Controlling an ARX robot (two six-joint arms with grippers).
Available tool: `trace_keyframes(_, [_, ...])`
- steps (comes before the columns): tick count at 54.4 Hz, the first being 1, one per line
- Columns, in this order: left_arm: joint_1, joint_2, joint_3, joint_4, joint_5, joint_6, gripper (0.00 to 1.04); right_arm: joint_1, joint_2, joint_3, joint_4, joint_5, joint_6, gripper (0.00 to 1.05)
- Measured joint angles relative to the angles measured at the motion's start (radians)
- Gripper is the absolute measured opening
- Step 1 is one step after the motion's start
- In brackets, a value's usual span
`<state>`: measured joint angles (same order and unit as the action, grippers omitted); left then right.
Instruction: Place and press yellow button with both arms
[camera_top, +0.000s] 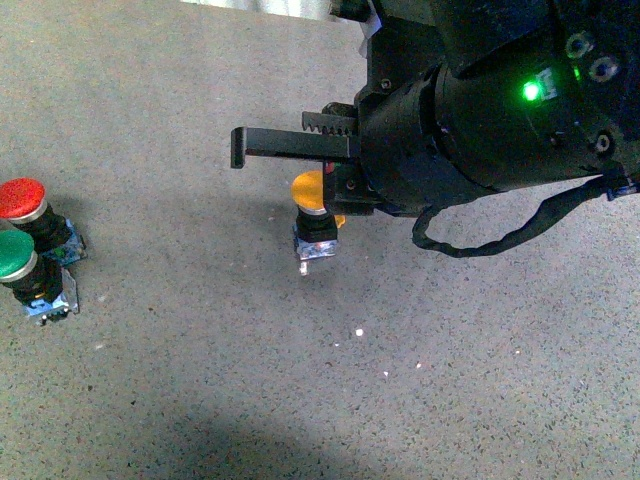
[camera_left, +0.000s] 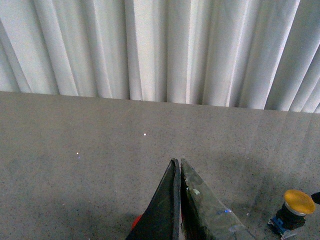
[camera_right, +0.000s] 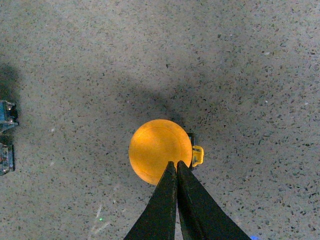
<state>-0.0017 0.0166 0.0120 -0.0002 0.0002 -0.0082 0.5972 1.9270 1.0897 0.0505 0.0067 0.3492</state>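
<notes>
- A small pale label (camera_top: 548, 78) sits beside the green indicator light (camera_top: 531, 91) on the right arm (camera_top: 480, 110). It is too small to read.
- In the front view the right arm enters from the upper right. Its bulky black body fills that corner and a black cable (camera_top: 500, 240) loops under it.
- The right gripper (camera_top: 240, 148) reaches leftward, above the grey speckled surface (camera_top: 200, 380). One long flat finger (camera_top: 290, 146) shows, with a toothed black part (camera_top: 328, 122) beside it.
- In the right wrist view the right gripper (camera_right: 175, 166) has its two fingers pressed together with only a thin line between them, and nothing is held.
- Their tips lie over the near edge of the yellow cap. Whether they touch it cannot be told.
- The yellow button (camera_top: 310, 192) stands upright on the surface, near the middle of the front view and partly under the right arm's wrist.
- From above, the yellow button (camera_right: 157, 145) shows its round domed cap and a yellow side tab (camera_right: 197, 155) sticking out at one side.
- The left arm is not in the front view. In its wrist view the left gripper (camera_left: 176, 165) is closed, finger against finger, gripping nothing.
- A pleated white curtain (camera_left: 160, 50) hangs behind. The yellow button (camera_left: 295, 206) stands well off to one side of the fingers.
- A sliver of red (camera_left: 136, 221) shows just beside the left fingers.
- The red button (camera_top: 24, 203) and green button (camera_top: 18, 260) stand close together at the far left of the front view, well apart from the yellow one.
</notes>
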Motion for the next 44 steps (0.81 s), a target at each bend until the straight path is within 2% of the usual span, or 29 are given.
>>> trace_keyframes(17, [0.000, 0.000, 0.000, 0.000, 0.000, 0.000, 0.01, 0.011, 0.031, 0.026, -0.008, -0.004, 0.003, 0.01])
trace_keyframes(35, [0.000, 0.000, 0.000, 0.000, 0.000, 0.000, 0.01, 0.012, 0.078, 0.078, -0.084, -0.003, 0.033, 0.01])
trace_keyframes(44, [0.000, 0.000, 0.000, 0.000, 0.000, 0.000, 0.01, 0.010, 0.083, 0.076, -0.036, -0.021, 0.072, 0.01])
